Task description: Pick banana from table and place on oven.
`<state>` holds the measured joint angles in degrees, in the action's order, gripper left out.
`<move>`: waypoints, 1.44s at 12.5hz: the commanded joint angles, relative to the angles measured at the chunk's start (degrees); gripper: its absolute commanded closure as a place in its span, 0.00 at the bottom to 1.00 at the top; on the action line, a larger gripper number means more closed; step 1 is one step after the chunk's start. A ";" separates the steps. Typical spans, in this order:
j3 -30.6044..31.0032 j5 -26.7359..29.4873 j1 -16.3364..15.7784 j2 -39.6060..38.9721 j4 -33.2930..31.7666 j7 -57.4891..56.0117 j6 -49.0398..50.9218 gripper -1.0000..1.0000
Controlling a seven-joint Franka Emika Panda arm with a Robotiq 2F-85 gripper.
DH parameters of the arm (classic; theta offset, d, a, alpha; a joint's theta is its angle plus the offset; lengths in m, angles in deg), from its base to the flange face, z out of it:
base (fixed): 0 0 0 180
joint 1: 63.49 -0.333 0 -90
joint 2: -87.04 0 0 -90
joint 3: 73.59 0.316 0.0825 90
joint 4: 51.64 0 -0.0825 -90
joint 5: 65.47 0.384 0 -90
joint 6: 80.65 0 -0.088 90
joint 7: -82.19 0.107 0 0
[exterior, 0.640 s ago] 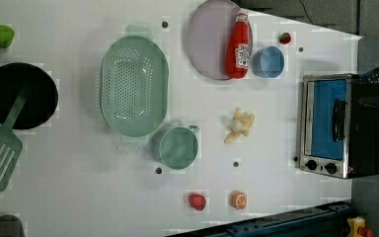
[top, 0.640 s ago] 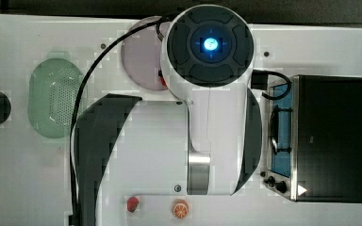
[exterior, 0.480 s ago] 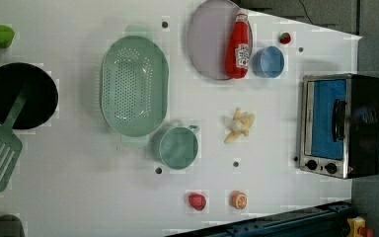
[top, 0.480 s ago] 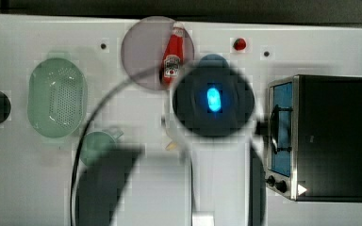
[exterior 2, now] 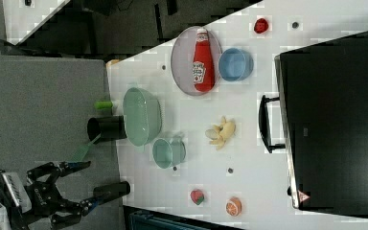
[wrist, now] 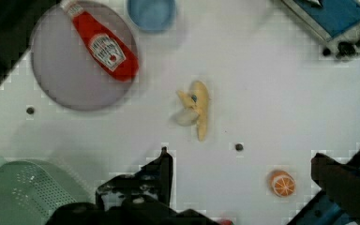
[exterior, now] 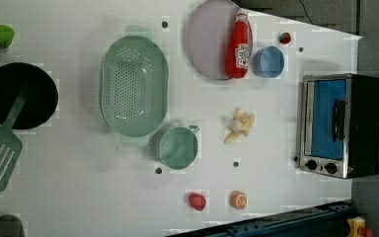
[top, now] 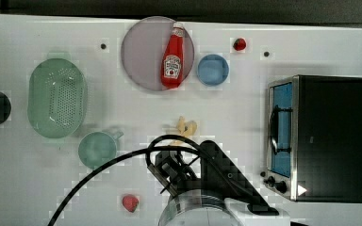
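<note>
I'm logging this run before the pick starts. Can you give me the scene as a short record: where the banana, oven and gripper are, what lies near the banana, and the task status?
banana: lying on the table, free of the gripper
oven: door shut, black top bare
gripper: open, above the table, banana ahead of it, no contact
near banana: green cup on the left view's left; ketchup bottle lying on grey plate; blue bowl
task status: pick not yet done
</note>
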<state>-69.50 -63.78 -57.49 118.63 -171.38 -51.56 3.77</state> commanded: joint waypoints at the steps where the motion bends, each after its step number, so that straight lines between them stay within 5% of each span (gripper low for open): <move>1: 0.20 -0.84 -0.07 -10.87 -3.16 -2.06 -3.77 0.00; 11: 0.89 -0.85 -0.25 -33.96 -18.11 -2.05 -43.61 0.00; 18: 1.79 -0.84 -1.34 -46.61 -20.29 -1.93 -55.69 0.00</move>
<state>-68.23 -65.81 -58.36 72.54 -191.52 -52.42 -51.31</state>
